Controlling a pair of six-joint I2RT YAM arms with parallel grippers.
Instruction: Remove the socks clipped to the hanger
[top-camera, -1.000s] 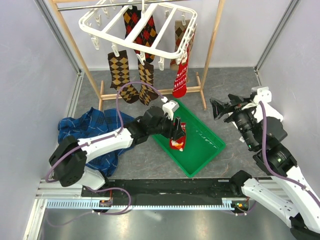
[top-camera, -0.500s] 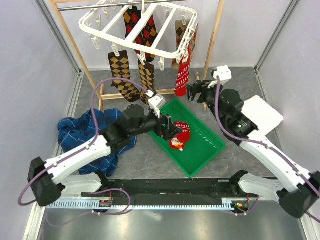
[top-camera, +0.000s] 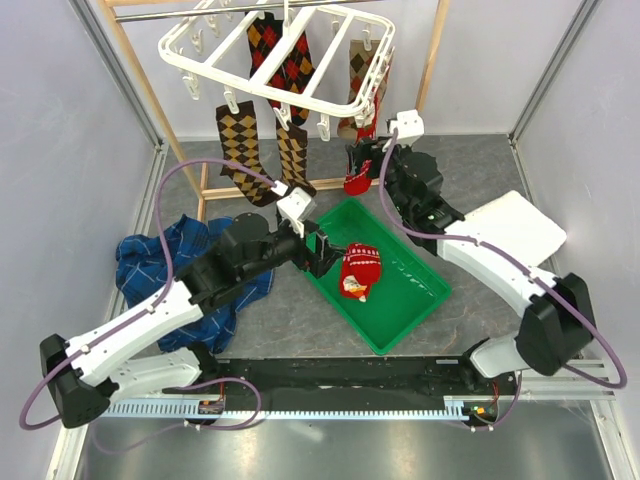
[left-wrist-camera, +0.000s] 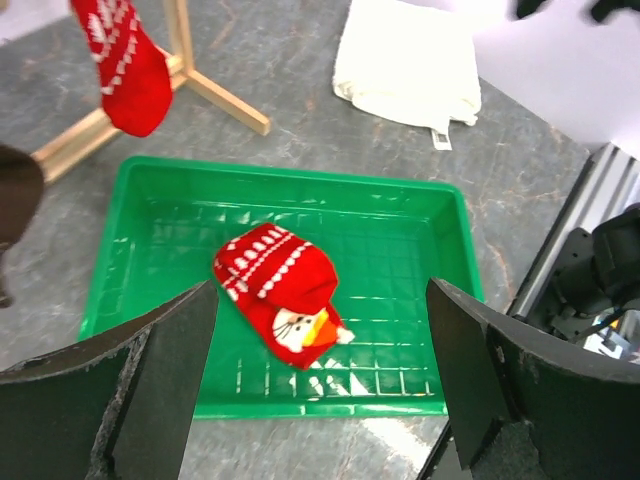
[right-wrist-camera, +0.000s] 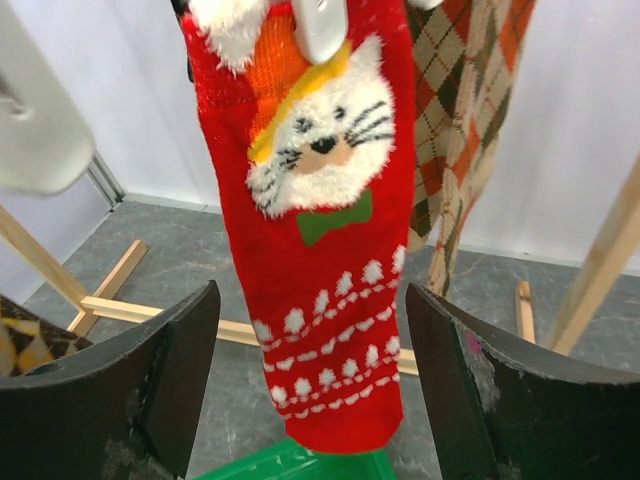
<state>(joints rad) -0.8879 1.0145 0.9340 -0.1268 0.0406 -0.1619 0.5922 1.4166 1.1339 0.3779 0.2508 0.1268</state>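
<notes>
The white hanger (top-camera: 283, 62) hangs from the wooden rack at the back. Brown-and-tan argyle socks (top-camera: 240, 148) and a black-red-yellow argyle sock (top-camera: 292, 62) are clipped to it. A red festive sock (right-wrist-camera: 330, 290) hangs from a white clip (right-wrist-camera: 320, 25). My right gripper (right-wrist-camera: 312, 320) is open with a finger on either side of the sock's lower part; it also shows in the top view (top-camera: 362, 160). A second red sock (left-wrist-camera: 280, 290) lies folded in the green tray (left-wrist-camera: 130, 175). My left gripper (left-wrist-camera: 320, 305) is open and empty above the tray's near-left edge.
The wooden rack (top-camera: 425, 90) has a floor bar behind the tray. A blue plaid cloth (top-camera: 175, 265) lies at the left under my left arm. A white folded cloth (top-camera: 512, 228) lies at the right. Grey walls enclose the table.
My left gripper opened wider over the red sock in the tray and rose. My right arm swung in from the right up to the hanging red sock.
</notes>
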